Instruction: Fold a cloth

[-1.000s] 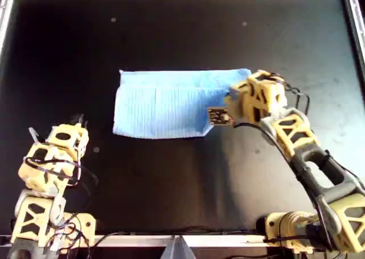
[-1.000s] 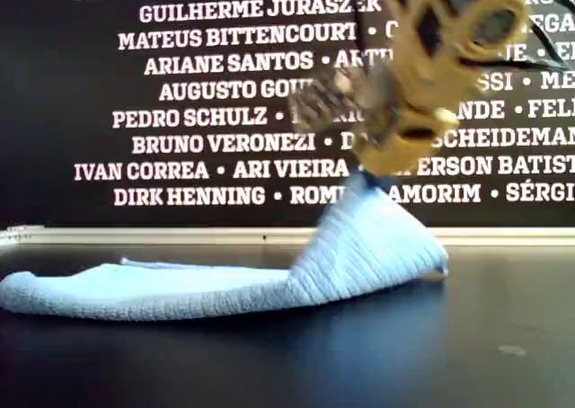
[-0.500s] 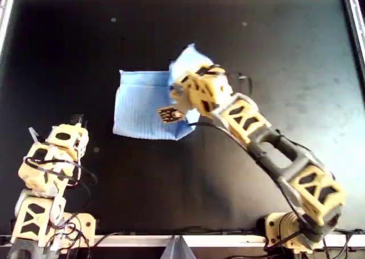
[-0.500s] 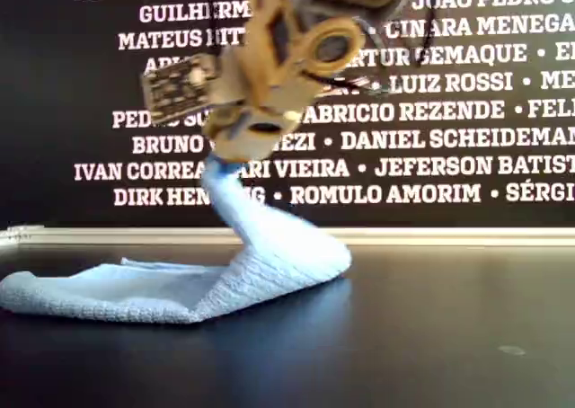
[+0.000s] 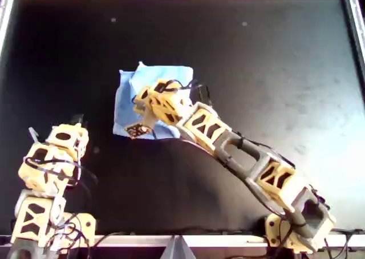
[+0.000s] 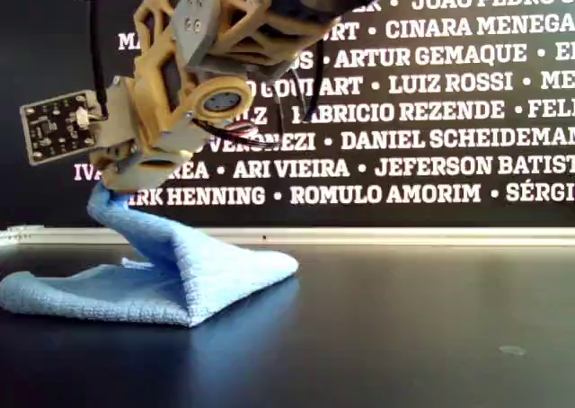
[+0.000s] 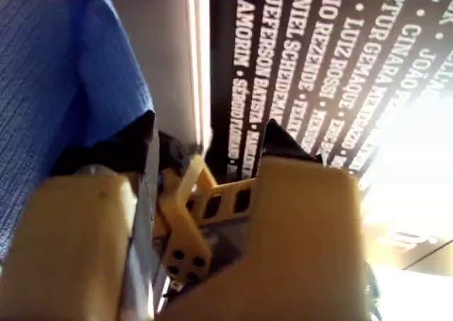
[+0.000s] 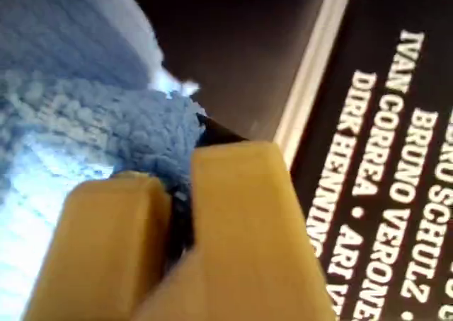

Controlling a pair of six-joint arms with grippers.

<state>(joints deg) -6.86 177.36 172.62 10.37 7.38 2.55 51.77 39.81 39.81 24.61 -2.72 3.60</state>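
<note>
Between the right fingers (image 8: 180,194): one bunched edge of the cloth (image 8: 71,109), pinched tight, with the two yellow pads closed on it and no gap showing. Fabric fluffs out just past the tips.

Exterior view: right fingers (image 6: 112,185) sit clear above the black worktop (image 6: 404,336). The cloth (image 6: 207,273) hangs from the tips in a slanted band, then doubles over itself into a rounded fold below and to the right of the fingers. The remaining part lies flat on the worktop beneath the fingers and a little past them. A small circuit board (image 6: 58,125) sticks out from the gripper body, above the tips.

Overhead: right fingers (image 5: 140,105) are over the cloth (image 5: 171,76), and the arm's head covers the cloth's middle. Blue shows on both sides of the head. The lifted layer is still held up above the flat layer under the fingers.

Left fingers (image 5: 57,130) are parked well apart from the cloth, not touching it. In the left wrist view the left fingers (image 7: 209,144) stand apart, with the pale rail and lettered wall visible through the gap and nothing gripped. The cloth (image 7: 42,73) shows beyond one tip, but I can't tell how close it is.

Behind the right fingers: dark wall with white names (image 6: 449,111), with a pale rail (image 6: 404,235) at the worktop's back edge.
</note>
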